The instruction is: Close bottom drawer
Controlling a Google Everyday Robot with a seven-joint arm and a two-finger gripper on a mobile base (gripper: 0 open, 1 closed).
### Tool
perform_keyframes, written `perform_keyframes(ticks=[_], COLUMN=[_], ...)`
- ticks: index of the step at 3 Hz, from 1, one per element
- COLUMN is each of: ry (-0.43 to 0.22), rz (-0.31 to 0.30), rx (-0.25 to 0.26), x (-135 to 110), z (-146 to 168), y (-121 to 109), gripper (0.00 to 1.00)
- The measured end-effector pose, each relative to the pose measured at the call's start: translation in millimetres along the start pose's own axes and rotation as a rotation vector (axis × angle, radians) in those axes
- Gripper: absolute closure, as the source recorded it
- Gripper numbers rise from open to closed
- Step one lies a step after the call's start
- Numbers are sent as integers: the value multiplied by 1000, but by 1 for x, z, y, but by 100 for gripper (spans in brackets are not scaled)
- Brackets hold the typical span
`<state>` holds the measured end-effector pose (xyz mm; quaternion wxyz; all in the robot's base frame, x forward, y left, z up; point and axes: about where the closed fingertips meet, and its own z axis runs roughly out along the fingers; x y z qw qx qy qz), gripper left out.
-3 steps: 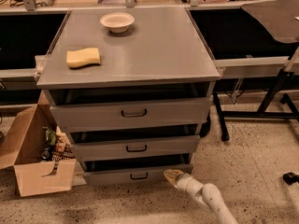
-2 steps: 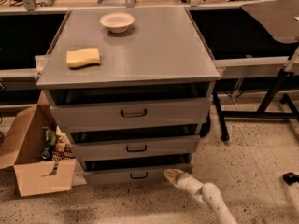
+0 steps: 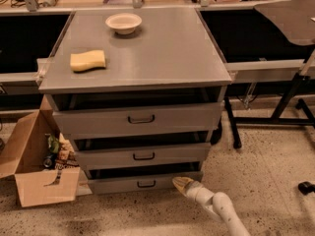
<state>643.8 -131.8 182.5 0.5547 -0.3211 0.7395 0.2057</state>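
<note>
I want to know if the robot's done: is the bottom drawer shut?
No, a little open. The bottom drawer sticks out, a dark gap above it. The tool is at its right end.

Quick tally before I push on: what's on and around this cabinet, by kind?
Drawers: 3 (top drawer, middle drawer, bottom drawer)
Bowl: 1
Sponge: 1
Cardboard box: 1
Gripper: 1, at the bottom drawer's front, right of its handle
Total: 7
</note>
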Motion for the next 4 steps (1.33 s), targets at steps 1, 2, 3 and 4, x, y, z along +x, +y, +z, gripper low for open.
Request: perform_keyframes(ticks=[1,2,3,4], ry=[-4,-9,-14,-20], rz=[1,2,3,4], rx=[4,9,13,18], x=[-1,-2,-3,-4], z=[2,4,6,8], y=[-3,-6,-9,-12], gripper=[100,100,100,100])
